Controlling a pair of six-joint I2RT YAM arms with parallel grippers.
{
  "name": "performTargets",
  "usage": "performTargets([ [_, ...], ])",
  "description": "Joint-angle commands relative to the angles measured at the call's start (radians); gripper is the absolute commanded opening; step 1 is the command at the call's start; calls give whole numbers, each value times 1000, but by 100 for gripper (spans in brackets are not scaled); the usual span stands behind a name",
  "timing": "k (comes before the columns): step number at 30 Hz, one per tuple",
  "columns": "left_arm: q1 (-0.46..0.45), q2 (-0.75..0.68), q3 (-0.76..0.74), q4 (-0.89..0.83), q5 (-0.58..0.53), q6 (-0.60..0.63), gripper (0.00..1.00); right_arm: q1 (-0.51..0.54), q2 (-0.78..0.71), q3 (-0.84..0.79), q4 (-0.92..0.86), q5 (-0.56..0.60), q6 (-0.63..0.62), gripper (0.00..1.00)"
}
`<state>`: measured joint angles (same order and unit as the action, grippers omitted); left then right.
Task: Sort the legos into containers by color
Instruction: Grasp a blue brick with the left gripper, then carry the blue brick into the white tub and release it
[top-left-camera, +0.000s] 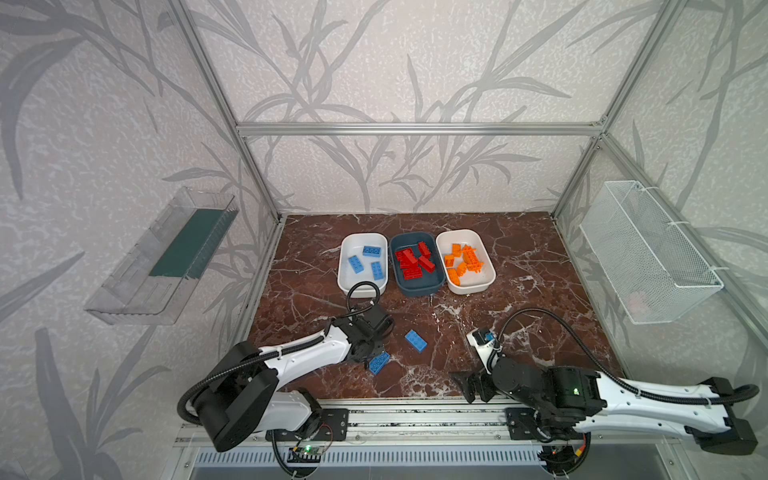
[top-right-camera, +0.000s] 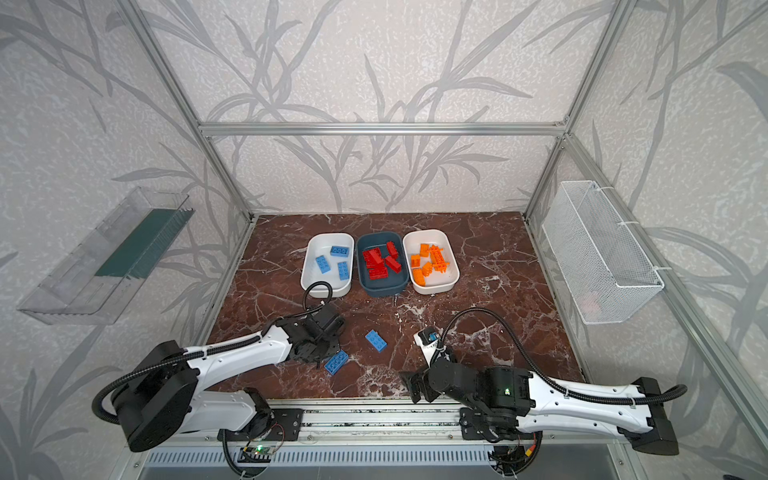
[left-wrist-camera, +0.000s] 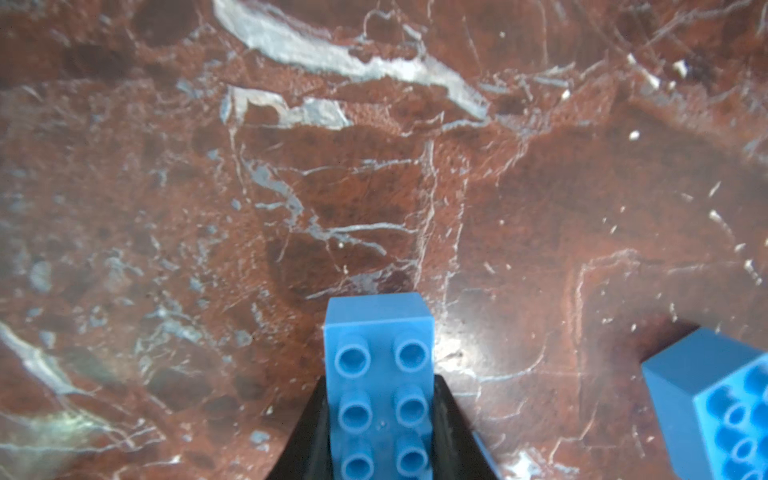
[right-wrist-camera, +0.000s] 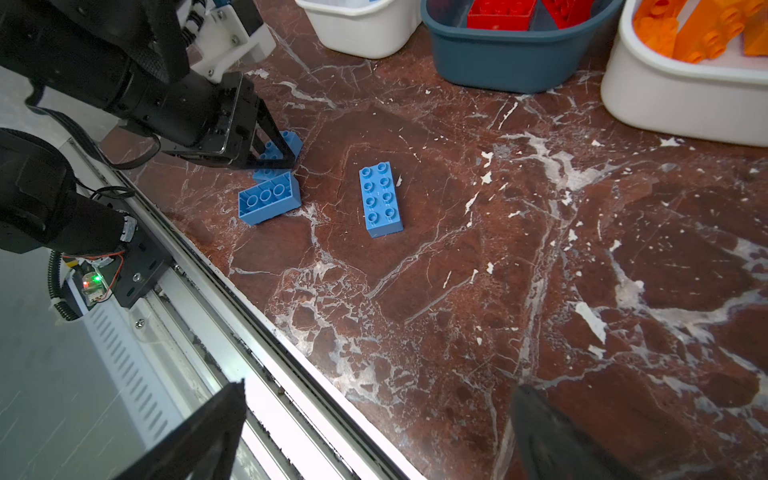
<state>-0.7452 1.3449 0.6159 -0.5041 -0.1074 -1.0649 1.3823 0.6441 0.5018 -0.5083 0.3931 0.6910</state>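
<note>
Legos (top-right-camera: 376, 340) not yet sorted are three, all blue, and all lie on the near half of the table (top-left-camera: 519, 332). Nearest, by the front rail (top-left-camera: 415, 405), the right gripper (top-left-camera: 467, 384) hangs with its jaws wide apart and holds nothing. A little farther, the left gripper (right-wrist-camera: 274, 156) is clamped on the held blue brick (left-wrist-camera: 380, 332), studs up; I cannot tell if it is off the table. Just beside it the upturned blue brick (right-wrist-camera: 269, 198) lies hollow side up, and the flat blue brick (right-wrist-camera: 381, 199) lies apart, toward the middle. Far back, the left white tub (top-left-camera: 349, 245) has three blue bricks, the teal tub (top-left-camera: 424, 286) the red ones, the right white tub (top-left-camera: 473, 280) the orange ones. I judge red and orange finished, blue about half done.
</note>
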Motion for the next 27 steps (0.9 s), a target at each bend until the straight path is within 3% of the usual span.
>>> performTargets([
  [1,-2,48,19,-25,-3,19,21,7,-18,-9,-29,27,-6,99],
  [6,-2,37,130,-181,-117,44,14,7,-62,-19,-39,27,-6,99],
  [13,22,-19,325,-310,-321,129,15,6,-101,-20,-59,51,-20,99],
  [21,272,66,476,-213,-229,256,16,-10,-75,0,-76,91,-47,99],
  [27,358,277,672,-188,-194,321,16,-121,-32,21,-27,-5,-128,99],
])
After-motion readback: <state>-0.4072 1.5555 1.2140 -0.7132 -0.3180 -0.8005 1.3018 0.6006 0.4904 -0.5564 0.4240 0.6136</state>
